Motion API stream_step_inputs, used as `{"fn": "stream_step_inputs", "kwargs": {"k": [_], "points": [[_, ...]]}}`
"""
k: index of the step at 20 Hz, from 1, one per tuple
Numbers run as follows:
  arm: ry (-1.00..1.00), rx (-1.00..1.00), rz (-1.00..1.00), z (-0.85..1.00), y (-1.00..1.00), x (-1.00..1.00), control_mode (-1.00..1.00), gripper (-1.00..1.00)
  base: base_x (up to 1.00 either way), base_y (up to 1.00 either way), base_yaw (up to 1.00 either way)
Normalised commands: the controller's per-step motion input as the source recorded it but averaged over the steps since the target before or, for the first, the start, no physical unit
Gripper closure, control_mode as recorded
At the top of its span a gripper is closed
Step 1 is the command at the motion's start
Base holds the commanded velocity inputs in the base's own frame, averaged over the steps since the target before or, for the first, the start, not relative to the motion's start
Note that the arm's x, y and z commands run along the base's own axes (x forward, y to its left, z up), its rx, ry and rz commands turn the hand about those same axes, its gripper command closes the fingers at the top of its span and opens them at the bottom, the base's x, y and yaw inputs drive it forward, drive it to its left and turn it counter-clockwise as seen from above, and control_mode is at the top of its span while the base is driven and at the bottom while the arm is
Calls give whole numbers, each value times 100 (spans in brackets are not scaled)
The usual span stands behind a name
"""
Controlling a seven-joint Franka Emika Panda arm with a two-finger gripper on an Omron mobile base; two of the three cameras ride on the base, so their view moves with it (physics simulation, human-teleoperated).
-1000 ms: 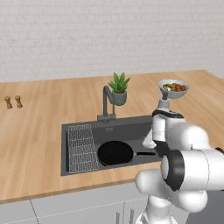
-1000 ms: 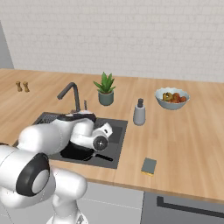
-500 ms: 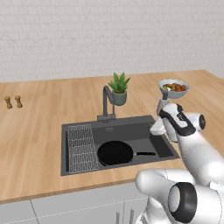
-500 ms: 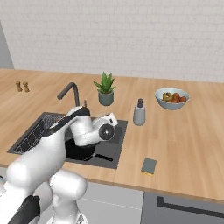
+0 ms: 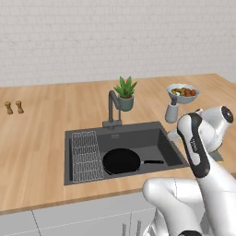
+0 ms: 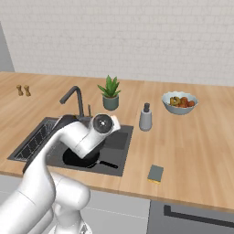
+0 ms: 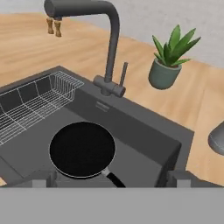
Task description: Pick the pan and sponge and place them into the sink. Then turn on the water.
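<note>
The pan (image 5: 121, 161) lies flat on the floor of the sink (image 5: 161, 131), its long handle pointing toward three o'clock in the left base view; in the hand view the pan (image 7: 82, 149) sits low in the basin with its handle running off toward five o'clock. Going left to right across the counter (image 5: 37, 138): two small brown shakers (image 5: 14, 107) stand side by side far out at about ten o'clock from the sink; a wire rack (image 5: 86, 154) fills the left part of the basin, just beside the pan; the dark arched faucet (image 5: 113, 108) rises at the back rim, at twelve o'clock from the pan, its spout reaching over the basin; a potted plant (image 5: 125, 93) stands just behind the faucet, near one o'clock; a grey soap bottle (image 6: 146, 117) stands on the counter past the sink's right edge; a bowl of fruit (image 6: 179, 102) sits farther back toward two o'clock; the sponge (image 6: 155, 173) lies flat on the counter near the front edge, at about four o'clock from the sink, well apart from the pan. The hand (image 7: 111, 180) hangs above the front of the basin with its two fingers spread wide and nothing between them.
</note>
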Motion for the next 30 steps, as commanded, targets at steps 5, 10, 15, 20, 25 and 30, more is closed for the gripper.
{"fn": "stream_step_inputs", "kwargs": {"k": [5, 10, 15, 20, 25, 30], "points": [[42, 1, -12, 19, -71, -50, -100, -100, 0, 0, 0], [36, 1, -25, -19, -75, -42, -100, -100, 0, 0, 0], [29, -1, -32, -34, -46, -11, -100, -100, 0, 0, 0], [16, -5, -30, -49, -32, 0, -100, -100, 0, 0, 0], [0, -12, -25, -55, -26, 0, -100, -100, 0, 0, 0], [0, -2, -14, -32, -48, 0, -100, -100, 0, 0, 0]]}}
